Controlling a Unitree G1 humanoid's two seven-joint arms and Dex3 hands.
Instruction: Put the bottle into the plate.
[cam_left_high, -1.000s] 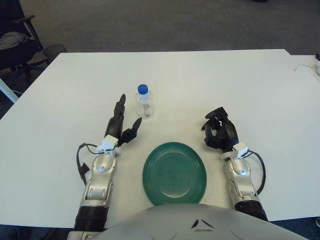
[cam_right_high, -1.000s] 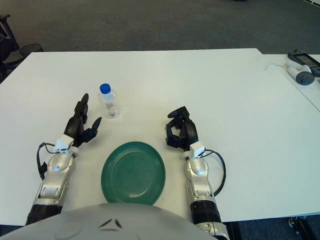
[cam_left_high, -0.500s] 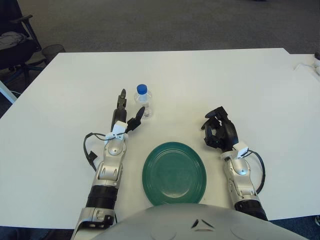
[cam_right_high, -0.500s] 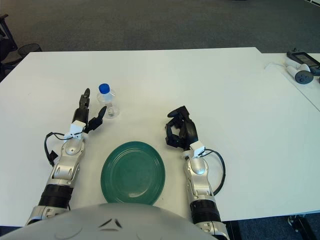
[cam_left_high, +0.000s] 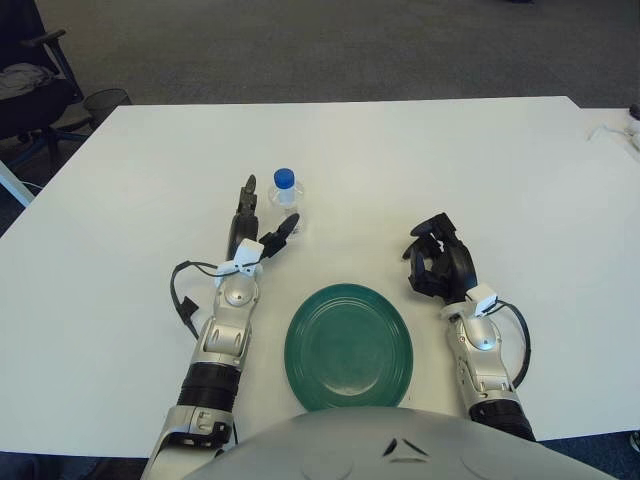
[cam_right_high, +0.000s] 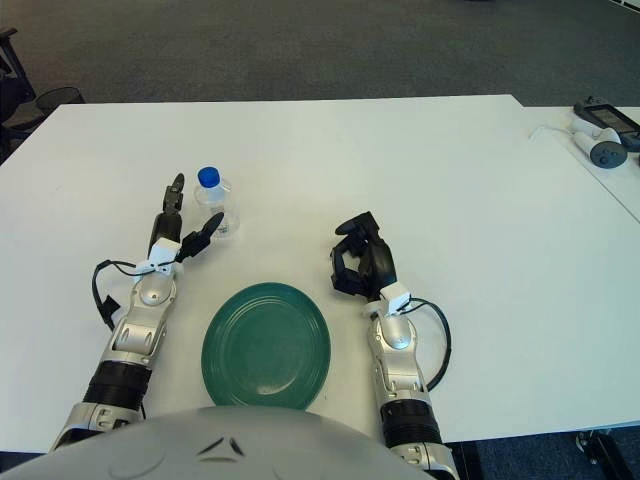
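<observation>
Nearest, at 6 o'clock, the green plate (cam_left_high: 348, 347) is seen, empty. Right hand (cam_left_high: 438, 268), at 1 o'clock of it, is curled shut, holding nothing. At 11 o'clock, left hand (cam_left_high: 256, 228) is spread open, just beside the bottle (cam_left_high: 286, 203). Bottle stands upright, blue cap up, long axis vertical. It's judged light, stiff, maybe slippery & tippy; best gripped round the middle.

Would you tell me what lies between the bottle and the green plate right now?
Only bare white table, apart from a fingertip of the open left hand reaching just beside the bottle; nothing else sits before the plate, as the left eye view shows.
</observation>
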